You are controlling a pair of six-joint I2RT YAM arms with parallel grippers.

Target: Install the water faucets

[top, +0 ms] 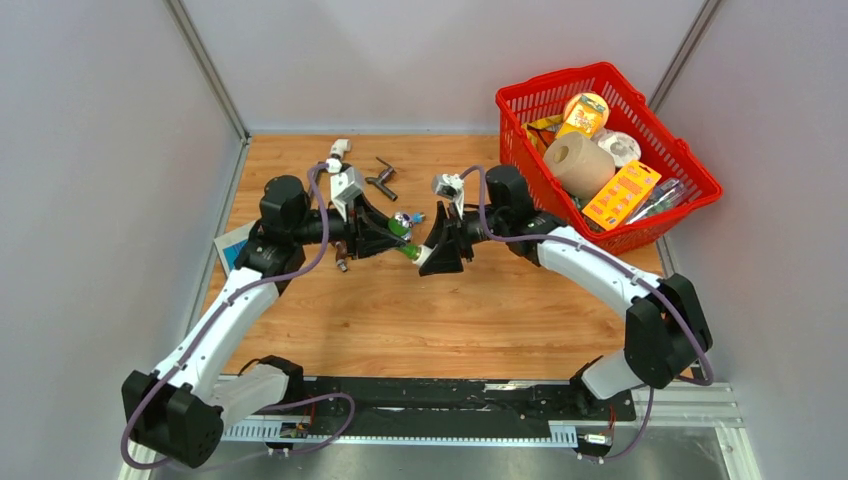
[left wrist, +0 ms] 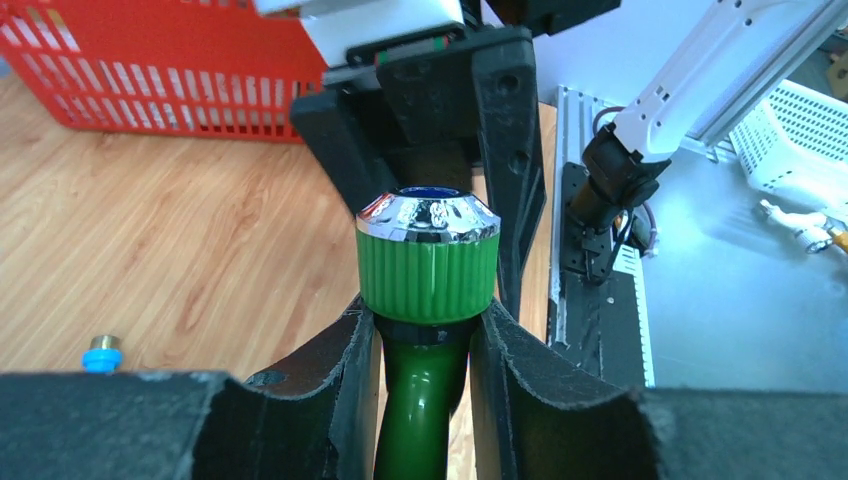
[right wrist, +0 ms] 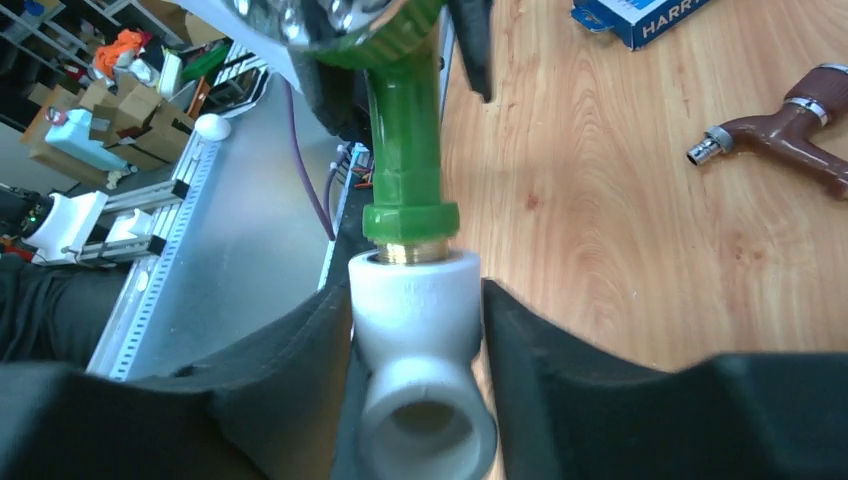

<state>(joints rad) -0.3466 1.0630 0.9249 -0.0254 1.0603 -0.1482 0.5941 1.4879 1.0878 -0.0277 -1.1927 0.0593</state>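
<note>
My left gripper (top: 388, 236) (left wrist: 425, 335) is shut on the green faucet (top: 403, 238) (left wrist: 428, 262), gripping its neck just below the ribbed green knob with the chrome cap. My right gripper (top: 432, 252) (right wrist: 415, 325) is opening around the white elbow fitting (right wrist: 420, 360). The green faucet (right wrist: 402, 140) has its brass thread in the fitting's upper mouth, with both held above the table. The brown faucet (top: 342, 260) (right wrist: 790, 125) lies on the wood near the left gripper. The dark grey faucet (top: 383, 178) lies further back. A small blue piece (left wrist: 103, 352) (top: 416, 216) lies behind the grippers.
A red basket (top: 520, 110) (left wrist: 150, 70) full of goods stands at the back right. A blue box (top: 232, 248) (right wrist: 640, 15) lies at the table's left edge. Another white fitting (top: 340, 150) lies at the back. A metal rail (top: 430, 405) runs along the front.
</note>
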